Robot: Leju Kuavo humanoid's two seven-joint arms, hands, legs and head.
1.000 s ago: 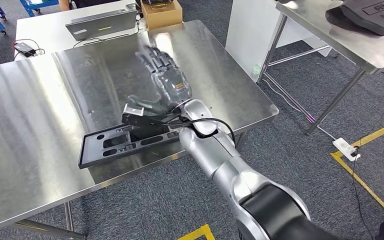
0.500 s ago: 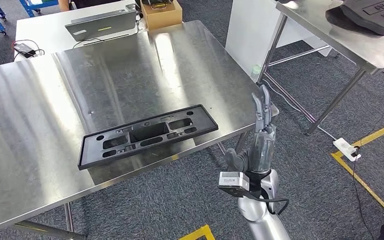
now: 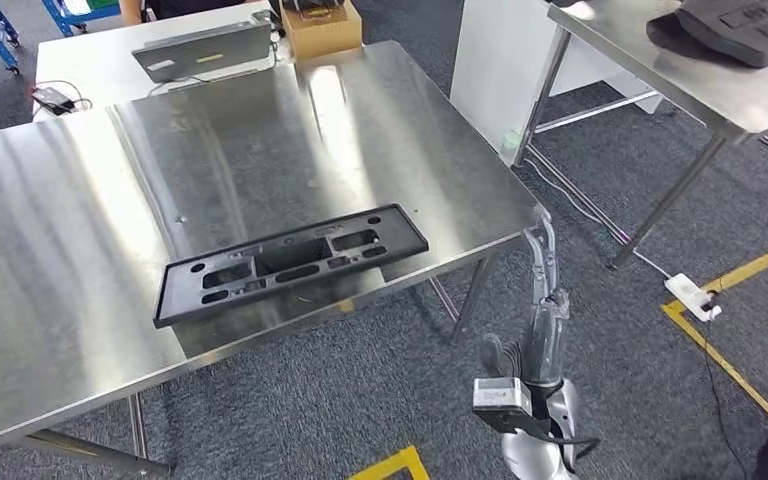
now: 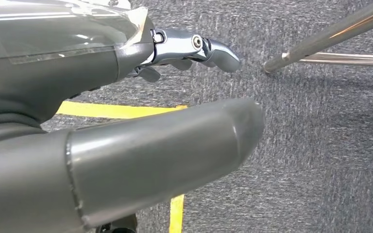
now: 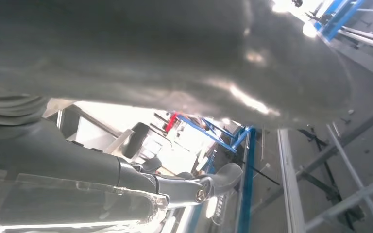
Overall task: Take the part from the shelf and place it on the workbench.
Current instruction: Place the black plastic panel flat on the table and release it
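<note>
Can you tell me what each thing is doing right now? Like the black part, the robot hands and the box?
Part: lying flat on the workbench near its front edge, nothing touching it.
Right robot hand: beside the workbench corner, fingers straight, holding nothing.
Left robot hand: hanging over the carpet, holding nothing.
Box: at the far edge, top open.
Power strip: on the floor, cable plugged in.

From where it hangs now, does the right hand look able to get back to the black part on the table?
Probably yes. The right hand hangs empty beside the table edge, higher than its top, and the part lies near that edge with nothing over it. The hand would have to move across over the tabletop first.
</note>
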